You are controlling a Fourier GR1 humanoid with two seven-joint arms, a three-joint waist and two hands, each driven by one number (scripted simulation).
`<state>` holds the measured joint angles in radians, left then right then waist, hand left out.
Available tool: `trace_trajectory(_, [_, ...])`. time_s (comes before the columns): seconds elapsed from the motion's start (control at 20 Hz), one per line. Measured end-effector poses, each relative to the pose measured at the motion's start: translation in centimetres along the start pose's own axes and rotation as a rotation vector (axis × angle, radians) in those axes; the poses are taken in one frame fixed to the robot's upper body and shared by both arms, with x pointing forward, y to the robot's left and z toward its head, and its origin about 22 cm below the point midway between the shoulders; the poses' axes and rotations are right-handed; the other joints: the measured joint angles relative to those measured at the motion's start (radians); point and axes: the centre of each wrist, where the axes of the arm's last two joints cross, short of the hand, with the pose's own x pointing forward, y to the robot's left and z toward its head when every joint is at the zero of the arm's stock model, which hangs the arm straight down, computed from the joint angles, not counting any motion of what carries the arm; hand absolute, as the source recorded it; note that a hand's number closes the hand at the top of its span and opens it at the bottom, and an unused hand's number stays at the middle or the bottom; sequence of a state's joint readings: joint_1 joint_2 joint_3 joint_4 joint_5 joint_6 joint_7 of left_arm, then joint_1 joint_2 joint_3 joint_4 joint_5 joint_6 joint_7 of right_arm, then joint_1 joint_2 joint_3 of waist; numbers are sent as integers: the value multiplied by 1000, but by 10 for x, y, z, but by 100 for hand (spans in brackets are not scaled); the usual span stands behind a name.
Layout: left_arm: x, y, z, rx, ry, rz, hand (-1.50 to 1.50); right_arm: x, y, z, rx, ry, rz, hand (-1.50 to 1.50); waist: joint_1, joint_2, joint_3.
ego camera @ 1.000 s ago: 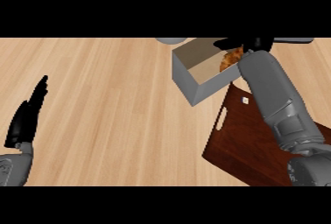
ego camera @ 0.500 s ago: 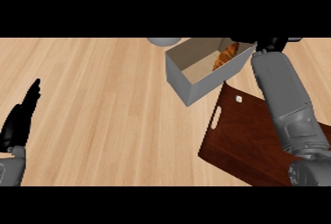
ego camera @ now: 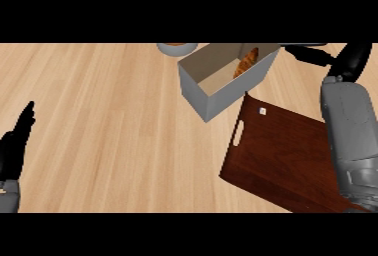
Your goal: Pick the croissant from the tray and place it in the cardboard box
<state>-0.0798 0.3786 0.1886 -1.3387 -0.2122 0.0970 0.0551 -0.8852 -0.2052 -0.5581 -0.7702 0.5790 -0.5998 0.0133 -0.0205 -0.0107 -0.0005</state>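
The croissant (ego camera: 247, 62) lies inside the cardboard box (ego camera: 214, 95), leaning against its far right wall; only part of it shows. The box, grey outside and tan inside, stands open at the top centre, touching the far corner of the dark wooden tray (ego camera: 288, 155). My right hand (ego camera: 350, 56) is just right of the box, apart from it, with its fingers (ego camera: 308, 53) stretched out towards the box and holding nothing. My left hand (ego camera: 16, 145) rests open at the left edge, fingers up.
A grey bowl (ego camera: 177, 48) is cut off by the top edge, just behind the box's left corner. My right forearm (ego camera: 353, 135) lies over the tray's right side. Bare wooden counter spreads between the left hand and the box.
My right hand has drawn back to the right, from above the box to beside it. The croissant stays in the box. The left hand has barely moved.
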Motion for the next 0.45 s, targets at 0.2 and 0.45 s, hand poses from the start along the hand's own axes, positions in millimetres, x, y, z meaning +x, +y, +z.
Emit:
trace_trajectory(0.2, [0, 3, 0, 5, 9, -7, 0, -20, -40, 4, -5, 6, 17, -150, -12, -3, 0])
trace_trajectory(0.45, [-2, 2, 1, 3, 10, -2, 0, -43, -102, 19, 26, 9, 54, -150, -14, -1, -1])
